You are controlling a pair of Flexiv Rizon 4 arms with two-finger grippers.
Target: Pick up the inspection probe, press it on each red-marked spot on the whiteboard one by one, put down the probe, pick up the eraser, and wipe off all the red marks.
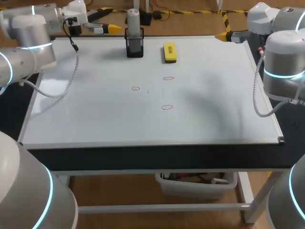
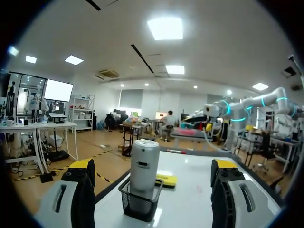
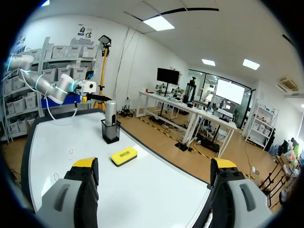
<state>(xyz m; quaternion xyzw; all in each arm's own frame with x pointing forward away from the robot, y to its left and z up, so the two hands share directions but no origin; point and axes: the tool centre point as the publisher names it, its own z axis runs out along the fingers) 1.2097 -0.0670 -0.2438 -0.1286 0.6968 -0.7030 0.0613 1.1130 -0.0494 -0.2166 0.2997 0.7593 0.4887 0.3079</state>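
Left hand [image 2: 153, 167] and right hand [image 3: 154, 166] stand open-fingered; the probe [image 1: 133, 21] ahead looks stiff, smooth, fairly light, best gripped round its bare upper body above the holder [image 1: 135, 48].

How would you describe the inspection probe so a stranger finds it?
Look along the far edge of the whiteboard. A black mesh holder stands there, left of the flat yellow eraser. The probe is the upright grey cylinder in it, the only tall thing.
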